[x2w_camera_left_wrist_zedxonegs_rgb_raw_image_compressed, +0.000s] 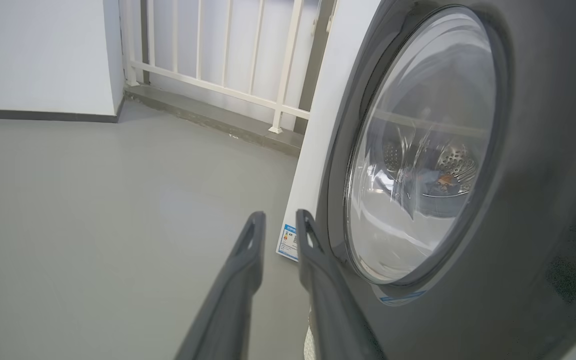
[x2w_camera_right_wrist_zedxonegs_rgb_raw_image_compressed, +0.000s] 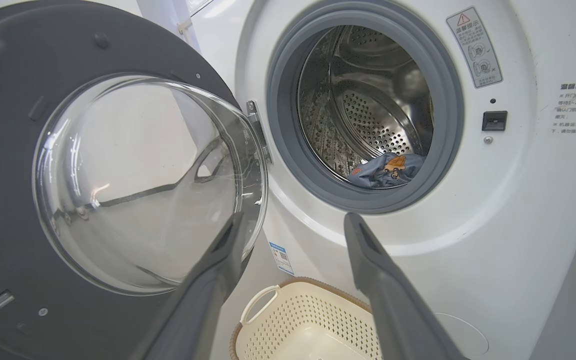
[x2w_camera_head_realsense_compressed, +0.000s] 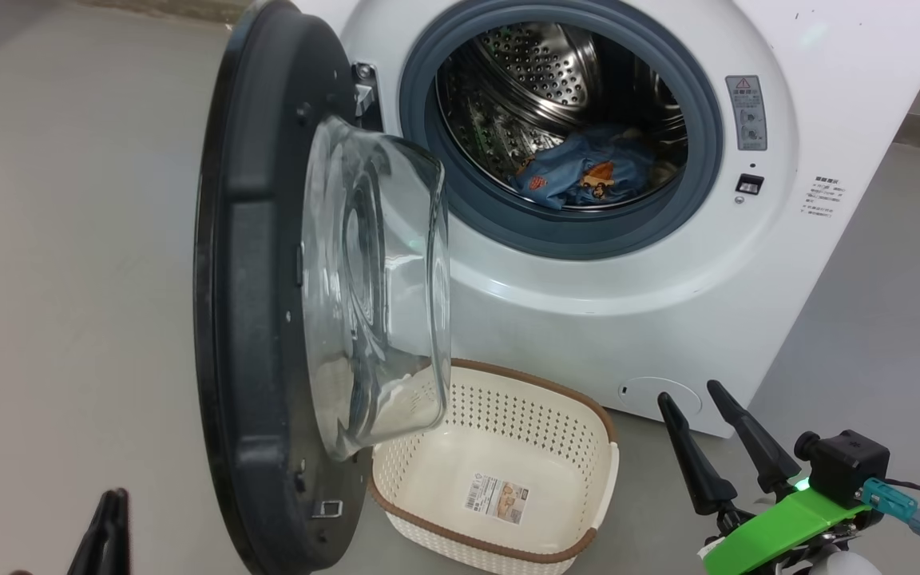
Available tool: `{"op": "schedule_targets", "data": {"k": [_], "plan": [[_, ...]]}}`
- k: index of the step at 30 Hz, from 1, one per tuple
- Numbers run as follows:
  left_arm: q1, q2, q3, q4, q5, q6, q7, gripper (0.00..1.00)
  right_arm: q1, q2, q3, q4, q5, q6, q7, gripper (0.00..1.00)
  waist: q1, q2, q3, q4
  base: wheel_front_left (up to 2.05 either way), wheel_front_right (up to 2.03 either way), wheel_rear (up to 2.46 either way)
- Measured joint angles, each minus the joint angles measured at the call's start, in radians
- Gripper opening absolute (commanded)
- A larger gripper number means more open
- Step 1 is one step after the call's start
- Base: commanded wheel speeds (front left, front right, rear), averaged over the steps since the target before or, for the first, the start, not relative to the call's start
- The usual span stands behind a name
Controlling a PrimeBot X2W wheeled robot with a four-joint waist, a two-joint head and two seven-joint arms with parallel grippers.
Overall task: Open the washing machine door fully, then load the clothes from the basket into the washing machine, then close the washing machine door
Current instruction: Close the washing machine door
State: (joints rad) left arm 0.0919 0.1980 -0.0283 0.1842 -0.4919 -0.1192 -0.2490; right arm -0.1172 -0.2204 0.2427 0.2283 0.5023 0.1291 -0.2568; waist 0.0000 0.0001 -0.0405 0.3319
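Clothes: light blue orange-printed fabric bundle [x2w_camera_head_realsense_compressed: 584,172] inside steel drum [x2w_camera_head_realsense_compressed: 540,72].
Door: round black-rimmed glass door [x2w_camera_head_realsense_compressed: 252,319] swung wide.
Left gripper [x2w_camera_left_wrist_zedxonegs_rgb_raw_image_compressed: 280,217]: fingers narrowly apart, empty.
Right gripper [x2w_camera_head_realsense_compressed: 690,394]: fingers spread wide, empty.

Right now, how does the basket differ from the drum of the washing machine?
The basket is empty, with just a label sticker on its bottom; the drum holds the clothes. The basket is cream plastic with a brown rim; the drum is shiny steel. The basket sits on the floor opening upward; the drum opens forward. Both have perforated walls.
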Motion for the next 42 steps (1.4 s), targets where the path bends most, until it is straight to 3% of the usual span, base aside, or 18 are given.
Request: {"op": "schedule_targets", "data": {"k": [7, 16, 21, 28, 42], "plan": [[-0.002, 0.031, 0.009, -0.067, -0.036, -0.001, 0.062, 0.0, 0.018, 0.001, -0.003, 0.0, 0.0, 0.0, 0.0, 1.0, 0.0, 0.0, -0.001, 0.008, 0.0, 0.0, 0.0], [-0.104, 0.035, 0.108, -0.23, -0.5, 0.007, 0.39, 0.0, 0.019, 0.005, -0.012, -0.002, 0.0, 0.0, 0.0, 1.0, 0.0, 0.0, 0.004, 0.016, 0.0, 0.0, 0.0], [-0.167, 0.055, 0.143, -0.26, -0.662, 0.062, 0.54, 0.0, 0.019, 0.006, -0.012, -0.002, 0.0, 0.0, 0.0, 1.0, 0.0, 0.0, 0.007, 0.008, 0.0, 0.0, 0.0], [-0.284, 0.088, 0.202, -0.264, -0.82, 0.18, 0.681, 0.0, 0.019, 0.006, -0.015, -0.001, 0.0, 0.0, 0.0, 1.0, 0.0, 0.0, 0.009, -0.012, 0.0, 0.0, 0.0], [-0.421, 0.107, 0.182, -0.23, -0.957, 0.319, 0.868, 0.0, 0.019, 0.005, -0.028, -0.002, 0.0, 0.0, 0.0, 1.0, 0.0, 0.0, 0.015, -0.041, 0.0, 0.0, 0.0]]}}
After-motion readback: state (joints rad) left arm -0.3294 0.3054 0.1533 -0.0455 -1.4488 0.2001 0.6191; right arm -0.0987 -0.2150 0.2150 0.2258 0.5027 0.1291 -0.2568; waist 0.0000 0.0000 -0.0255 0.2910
